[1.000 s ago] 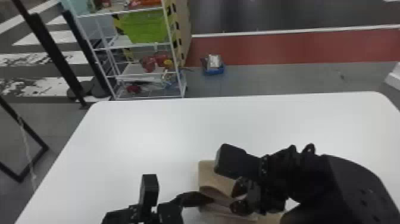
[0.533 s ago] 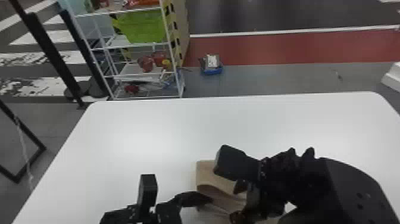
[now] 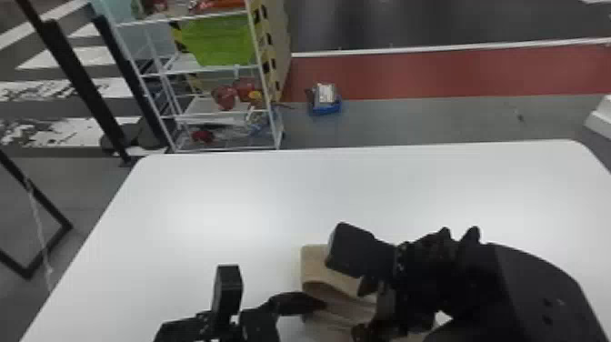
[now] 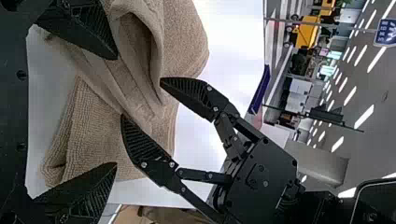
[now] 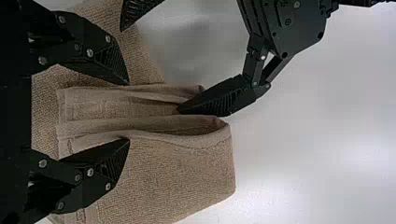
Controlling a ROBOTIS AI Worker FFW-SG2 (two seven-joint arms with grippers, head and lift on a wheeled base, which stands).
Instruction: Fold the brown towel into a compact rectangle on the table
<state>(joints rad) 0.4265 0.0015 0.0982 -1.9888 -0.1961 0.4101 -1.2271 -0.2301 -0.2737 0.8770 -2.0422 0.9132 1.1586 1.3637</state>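
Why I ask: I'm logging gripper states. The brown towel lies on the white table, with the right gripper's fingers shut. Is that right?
Not quite: the fingers of the right gripper are apart in the right wrist view. The brown towel lies on the white table.

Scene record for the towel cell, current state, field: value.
towel: brown, on the white table, partly folded, loose ridges on top, not a neat rectangle
left gripper: open, one fingertip at the ridges' end
right gripper: open, fingers either side of the ridges
grip: neither gripper closed on cloth; contact unclear
background: rack with green bin; blue box on floor
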